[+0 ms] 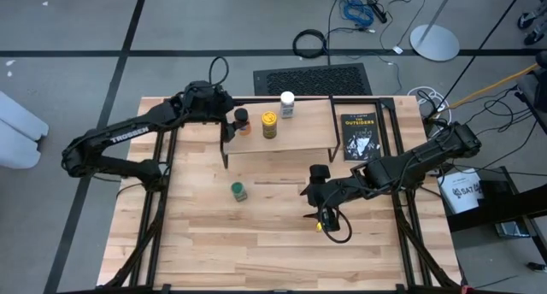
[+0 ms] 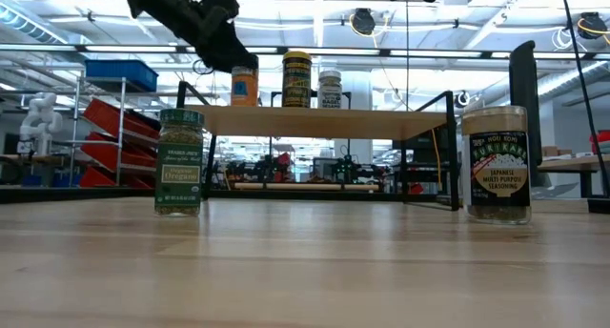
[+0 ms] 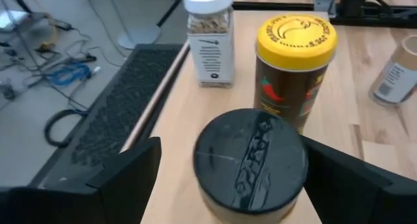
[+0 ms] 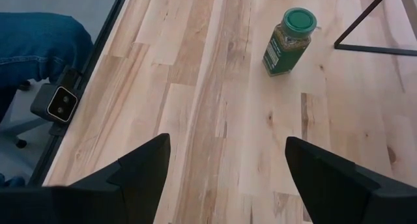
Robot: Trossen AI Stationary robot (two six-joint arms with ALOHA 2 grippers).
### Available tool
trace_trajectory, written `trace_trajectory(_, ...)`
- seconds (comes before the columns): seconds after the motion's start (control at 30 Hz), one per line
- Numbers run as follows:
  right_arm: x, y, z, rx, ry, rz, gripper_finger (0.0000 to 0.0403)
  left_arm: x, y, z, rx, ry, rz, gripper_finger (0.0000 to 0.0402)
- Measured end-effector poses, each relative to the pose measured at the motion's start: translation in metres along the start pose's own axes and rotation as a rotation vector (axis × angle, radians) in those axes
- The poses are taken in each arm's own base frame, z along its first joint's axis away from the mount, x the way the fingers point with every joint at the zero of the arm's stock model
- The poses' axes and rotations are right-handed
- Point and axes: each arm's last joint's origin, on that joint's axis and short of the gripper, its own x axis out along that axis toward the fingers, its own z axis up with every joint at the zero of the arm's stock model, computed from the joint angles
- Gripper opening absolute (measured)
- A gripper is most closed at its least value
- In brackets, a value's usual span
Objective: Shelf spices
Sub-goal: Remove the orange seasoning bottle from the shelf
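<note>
Left gripper [image 3: 225,178] being held open around dark-lid jar [image 3: 249,160] on shelf [image 1: 295,140], frame upper centre. Right gripper [image 4: 225,178] being held open, empty, over table [image 1: 214,243], green-lid jar [image 4: 287,42] apart.

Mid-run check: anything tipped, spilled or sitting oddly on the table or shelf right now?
Nothing stands out. Three jars stand upright on the shelf; the green-lid jar and the seasoning jar stand upright on the tabletop, not yet shelved. No spill shows. The left gripper straddles the dark-lid jar, open.
</note>
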Motion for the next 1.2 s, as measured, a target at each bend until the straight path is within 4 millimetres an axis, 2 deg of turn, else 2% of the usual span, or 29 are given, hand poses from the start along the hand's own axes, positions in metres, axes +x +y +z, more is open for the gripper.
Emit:
trace_trajectory(0.3, 0.000, 0.000, 0.000, 0.000, 0.000, 0.000, 0.0292, 0.008, 0.001, -0.004, -0.004, 0.015, -0.058, 0.0346)
trace_trajectory(0.67, 0.000, 0.000, 0.000, 0.000, 0.000, -0.001, 0.0292, 0.008, 0.000, -0.004, -0.005, 0.013, -0.070, 0.0216)
trace_trajectory(0.87, 0.000, 0.000, 0.000, 0.000, 0.000, -0.001, 0.0292, 0.006, -0.001, -0.003, -0.052, 0.015, -0.070, 0.0214)
trace_trajectory(1.0, 0.000, 0.000, 0.000, 0.000, 0.001, -0.001, 0.0292, -0.009, -0.009, 0.004, -0.084, -0.003, -0.089, 0.0214)
trace_trajectory(1.2, 0.000, 0.000, 0.000, -0.007, 0.001, -0.001, 0.0292, -0.056, -0.029, 0.030, -0.102, -0.072, -0.142, 0.0214)
